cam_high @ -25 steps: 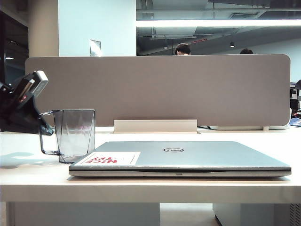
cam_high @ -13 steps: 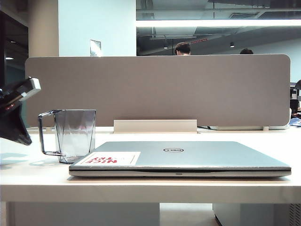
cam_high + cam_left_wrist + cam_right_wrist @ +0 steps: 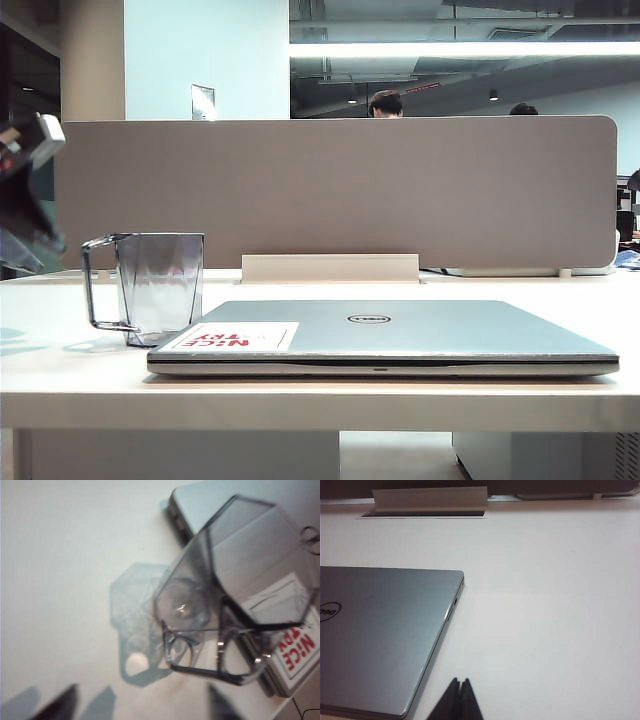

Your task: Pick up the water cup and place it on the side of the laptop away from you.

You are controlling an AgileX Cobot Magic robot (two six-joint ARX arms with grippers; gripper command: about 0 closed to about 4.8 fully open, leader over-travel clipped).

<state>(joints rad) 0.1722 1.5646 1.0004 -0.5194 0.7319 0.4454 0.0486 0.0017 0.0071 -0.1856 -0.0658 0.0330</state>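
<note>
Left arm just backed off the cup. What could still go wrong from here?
1. The cup stands right at the laptop corner; in the exterior view its handle sticks out over the table, so a nudge could tip it.
2. The left gripper is still close, its jaws out of clear view; it could clip the handle.

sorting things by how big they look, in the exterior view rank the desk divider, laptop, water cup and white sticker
1. Desk divider, widest and tallest.
2. Laptop, closed, wide but thin.
3. Water cup.
4. White sticker, clearly smaller than the cup in area; it lies flat and foreshortened.
</note>
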